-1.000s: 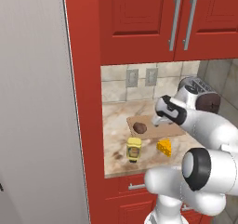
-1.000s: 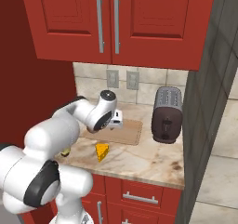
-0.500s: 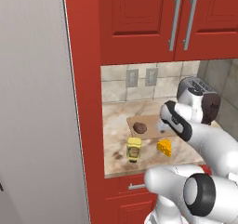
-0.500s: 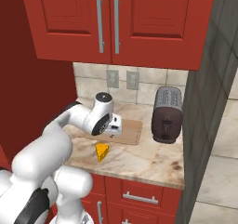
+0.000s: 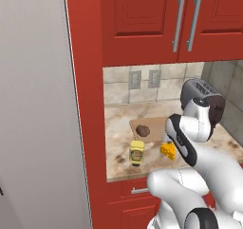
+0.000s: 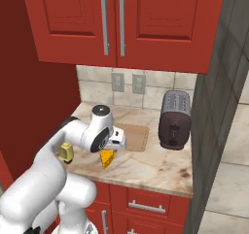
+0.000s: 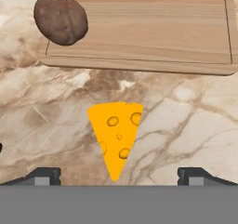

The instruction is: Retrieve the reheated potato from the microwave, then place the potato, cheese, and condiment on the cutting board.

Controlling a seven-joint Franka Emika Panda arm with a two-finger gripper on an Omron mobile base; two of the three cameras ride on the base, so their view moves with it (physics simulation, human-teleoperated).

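**Tool open above the cheese, potato on the board**

Here the tool hangs over the marble counter with its two dark fingertips spread wide apart and nothing between them but open air. In the hand view the cheese, an orange-yellow wedge with holes, lies flat on the counter between the fingertips, its narrow point turned toward the camera; it touches neither of them.

The potato sits at the near left corner of the cutting board, resting partly over the board's edge as seen from the hand. The board lies just beyond the cheese, apart from it, with a strip of bare counter between.

From the left base view the potato shows on the cutting board, the cheese just in front of the board, and the condiment, a yellow squeeze bottle with a dark label, upright near the counter's front edge, left of the cheese and off the board. The arm's wrist covers the board's right part. A dark toaster stands at the back right, below red cabinets.

In the right base view the cheese shows just under the hand, with the cutting board behind it.
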